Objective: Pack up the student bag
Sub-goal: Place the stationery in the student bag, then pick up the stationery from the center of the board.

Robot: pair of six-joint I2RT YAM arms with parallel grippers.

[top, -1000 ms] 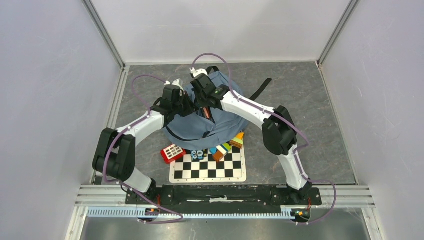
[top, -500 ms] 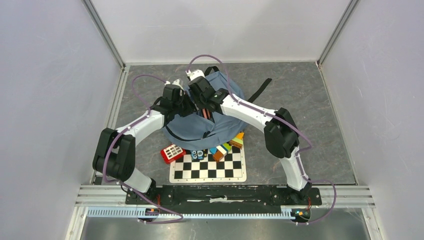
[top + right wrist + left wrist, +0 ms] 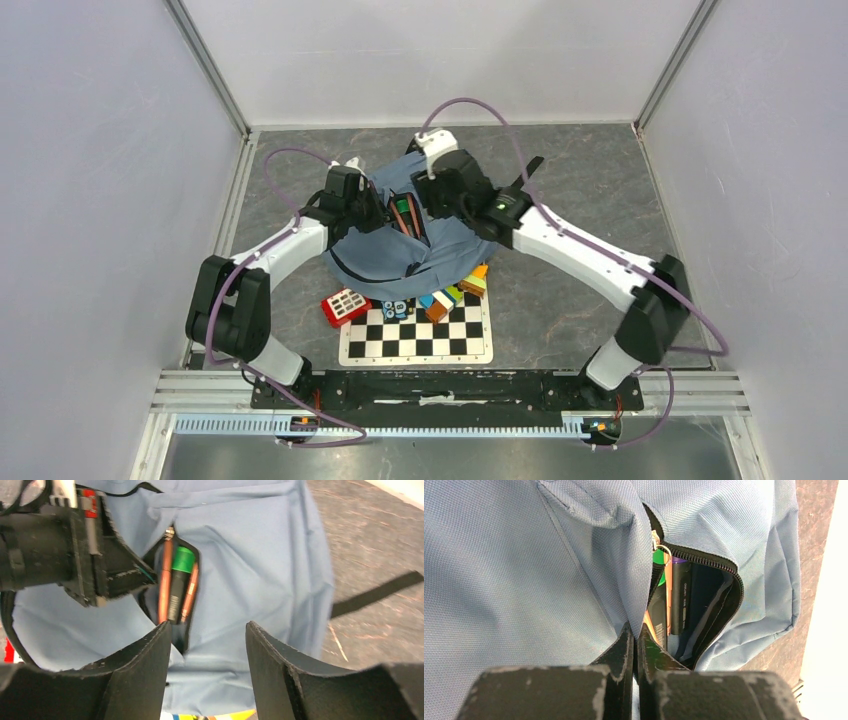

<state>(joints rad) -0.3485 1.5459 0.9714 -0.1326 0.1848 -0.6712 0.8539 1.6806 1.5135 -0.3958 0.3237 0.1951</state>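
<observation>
The soft dusty-blue fabric backpack (image 3: 445,250) lies lengthwise near-to-far, top pointing away; the left gripper (image 3: 635,642) pinches its pocket edge, the right gripper (image 3: 208,630) hangs spread, empty.

Bright, even, diffuse light fills the overhead view. The pale walls carry a faint lavender cast, and the grey counter (image 3: 600,180) shows only soft, short shadows beneath the arms. That view is sharp except for the blurred, moving right arm, with the wall edges leaning outward as a wide lens gives. In the left wrist view the weave of the student bag (image 3: 524,570) is crisp and its open pocket falls into deep shadow. The left claw (image 3: 635,642), close to the lens, is soft, and the right edge is blown out white. The right wrist view is smeared: the right claw (image 3: 207,640) is dark and fuzzy-edged, the counter streaked, the upper right corner glaring.
</observation>
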